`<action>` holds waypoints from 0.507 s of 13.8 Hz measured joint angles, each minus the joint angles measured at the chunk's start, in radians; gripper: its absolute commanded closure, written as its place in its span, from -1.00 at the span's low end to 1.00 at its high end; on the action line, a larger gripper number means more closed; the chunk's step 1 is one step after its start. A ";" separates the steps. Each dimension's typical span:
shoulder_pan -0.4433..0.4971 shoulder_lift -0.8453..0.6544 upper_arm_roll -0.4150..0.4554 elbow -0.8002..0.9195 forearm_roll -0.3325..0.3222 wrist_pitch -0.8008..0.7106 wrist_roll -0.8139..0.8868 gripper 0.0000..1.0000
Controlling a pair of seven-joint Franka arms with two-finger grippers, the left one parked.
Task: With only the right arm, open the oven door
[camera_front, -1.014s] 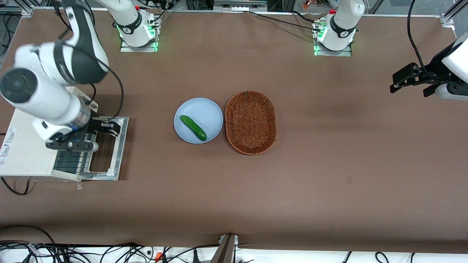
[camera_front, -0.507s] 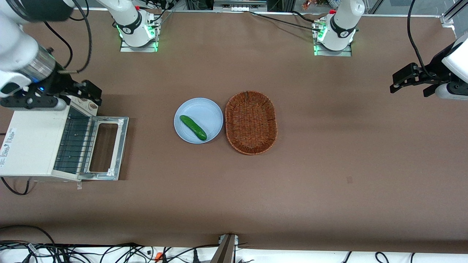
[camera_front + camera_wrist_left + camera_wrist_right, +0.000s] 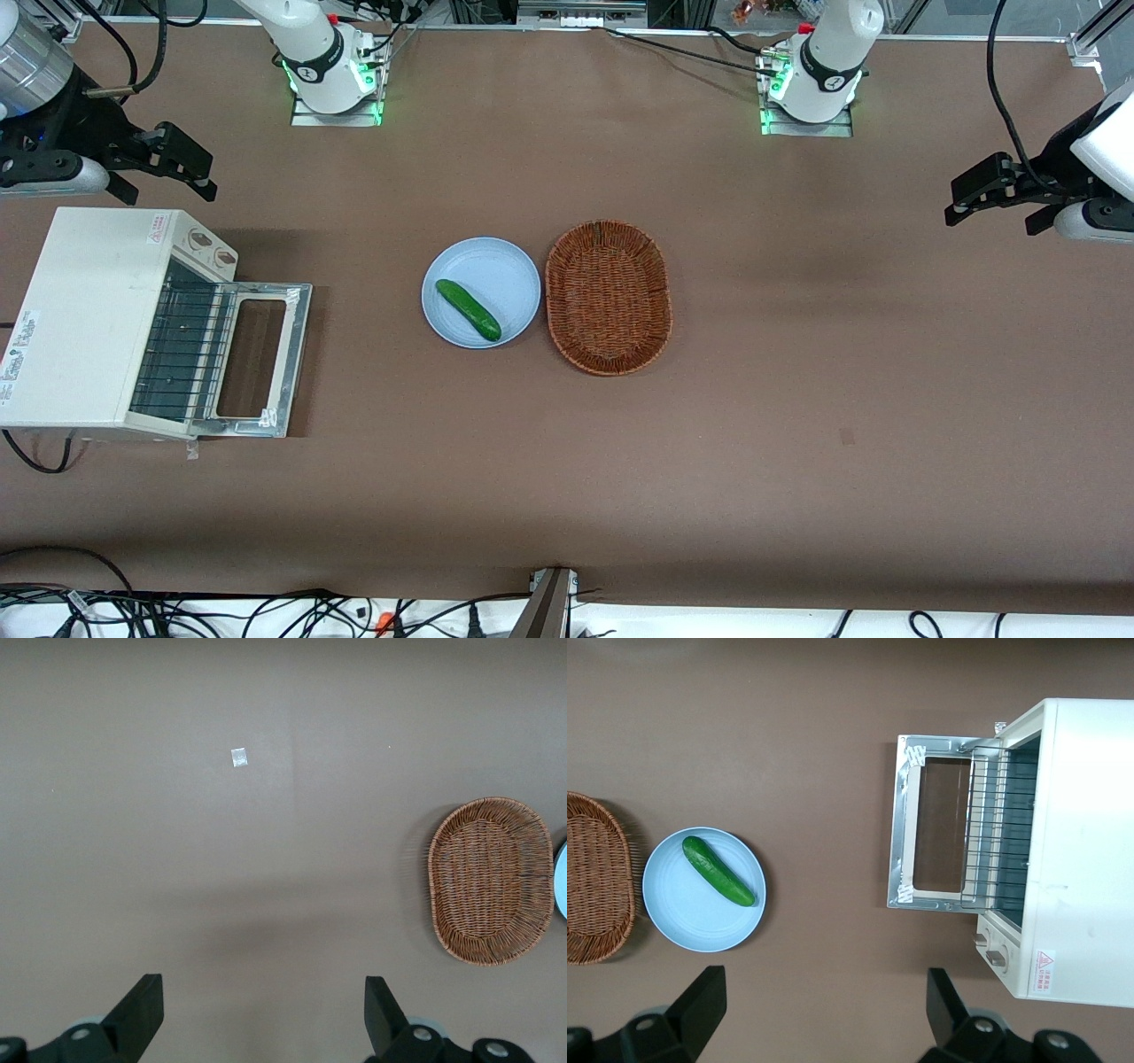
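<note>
Oven door (image 3: 262,359), rectangular, shiny metal inner face up, dark glass window in a silver frame: folded fully down and lying flat on the brown table (image 3: 797,399) in front of the boxy cream toaster oven (image 3: 84,323), at the working arm's end of the table. Hinged along the oven's lower front edge, hence the flat rest; wire rack (image 3: 992,828) inside exposed. Long axis runs parallel to the oven's front; free edge points toward the round pale-blue plate (image 3: 523,266), which sits well apart. Task judged complete as the door lies. White right arm with silver wrist cuff (image 3: 31,58): raised clear of the oven, farther from the front camera than it. Black two-finger gripper (image 3: 177,173): fingers spread wide, gripping nothing, touching nothing; the wrist camera looks down on oven and plate between both fingertips (image 3: 700,997). Green cucumber (image 3: 468,310): lies diagonally on the plate. Oval woven wicker basket (image 3: 608,297): just beside the plate, toward the parked arm's end.
</note>
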 measured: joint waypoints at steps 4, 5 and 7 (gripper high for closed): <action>0.000 0.001 0.010 -0.005 0.000 -0.010 -0.017 -1.00; -0.001 0.001 0.011 -0.005 0.000 -0.011 -0.018 -1.00; -0.001 0.001 0.015 -0.005 0.000 -0.017 -0.021 -1.00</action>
